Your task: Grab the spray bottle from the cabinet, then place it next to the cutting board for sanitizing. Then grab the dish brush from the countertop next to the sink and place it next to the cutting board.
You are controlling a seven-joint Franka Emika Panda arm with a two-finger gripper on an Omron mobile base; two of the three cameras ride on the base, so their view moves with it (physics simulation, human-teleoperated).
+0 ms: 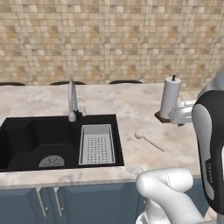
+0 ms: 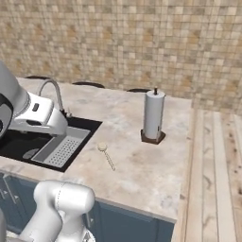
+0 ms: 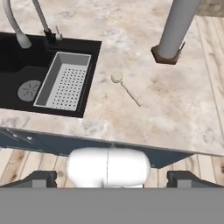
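The dish brush lies flat on the beige counter, just right of the black sink, with its round head toward the sink and its thin handle pointing away. A grey perforated tray sits in the right part of the sink, and a curved metal tap stands behind the basin. A white paper towel roll on a brown base stands upright farther back on the counter, well apart from the brush. In the hand view the claw hangs above the counter's front edge with its two dark tips set wide, holding nothing.
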